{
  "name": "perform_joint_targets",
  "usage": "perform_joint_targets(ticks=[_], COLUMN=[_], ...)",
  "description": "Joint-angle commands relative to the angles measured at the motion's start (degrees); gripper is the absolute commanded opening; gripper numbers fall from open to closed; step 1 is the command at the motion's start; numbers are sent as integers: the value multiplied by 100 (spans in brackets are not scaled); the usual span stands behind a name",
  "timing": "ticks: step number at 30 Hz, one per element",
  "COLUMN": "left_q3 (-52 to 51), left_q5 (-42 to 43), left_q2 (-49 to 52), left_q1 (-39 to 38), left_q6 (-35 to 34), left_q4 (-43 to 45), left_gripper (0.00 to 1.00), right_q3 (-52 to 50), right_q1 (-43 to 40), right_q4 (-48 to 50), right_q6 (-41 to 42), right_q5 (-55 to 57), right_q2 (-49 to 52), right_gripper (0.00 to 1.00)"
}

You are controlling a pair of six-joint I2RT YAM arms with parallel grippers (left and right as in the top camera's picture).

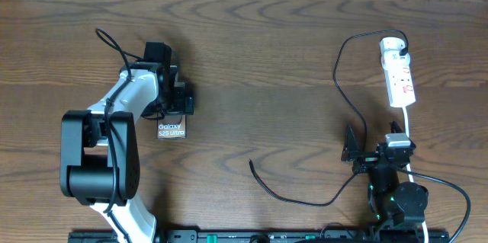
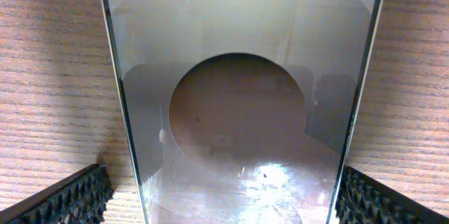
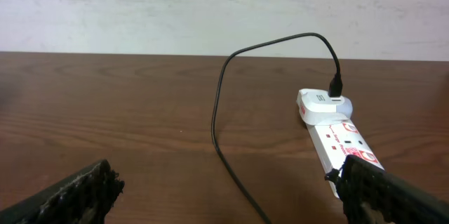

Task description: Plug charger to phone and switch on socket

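The phone (image 1: 171, 129) lies flat on the wood table with white "Galaxy S25 Ultra" lettering showing. My left gripper (image 1: 174, 113) hovers over its far part. In the left wrist view the phone (image 2: 238, 76) fills the middle, a reflective slab, and my left gripper (image 2: 224, 203) stands open with a finger on either side of it. The charger (image 1: 336, 75) is a thin black cable. It runs from the plug in the white socket (image 1: 399, 79) down past my open right gripper (image 1: 375, 148) to its free tip (image 1: 252, 164). In the right wrist view the charger (image 3: 219, 122) passes between the spread fingers of the right gripper (image 3: 231, 196), and the socket (image 3: 340, 136) lies ahead on the right.
The socket's white cord (image 1: 410, 125) runs down toward the right arm's base (image 1: 400, 201). The left arm's black base (image 1: 95, 159) stands at the lower left. A pale wall (image 3: 210, 6) rises behind the table's far edge.
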Motion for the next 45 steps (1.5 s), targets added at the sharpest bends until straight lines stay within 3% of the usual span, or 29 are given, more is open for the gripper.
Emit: perform_joint_targets(ticks=[1, 38, 40, 42, 45], left_q3=[-195, -361, -361, -361, -361], left_q5=[339, 354, 356, 356, 356], left_q2=[138, 138, 138, 138, 138], left_q1=[39, 39, 39, 39, 39], left_q6=[116, 116, 116, 116, 116], left_q4=[37, 260, 260, 260, 258], left_gripper=[100, 100, 98, 89, 88], right_q3=[-7, -7, -7, -7, -7], right_q1=[35, 35, 35, 35, 35], right_q4=[-24, -26, -24, -26, -26], right_q6=[-37, -35, -37, -37, -35], right_q5=[46, 46, 46, 46, 46], right_q2=[-20, -20, -20, -20, -20], right_gripper=[99, 99, 99, 99, 99])
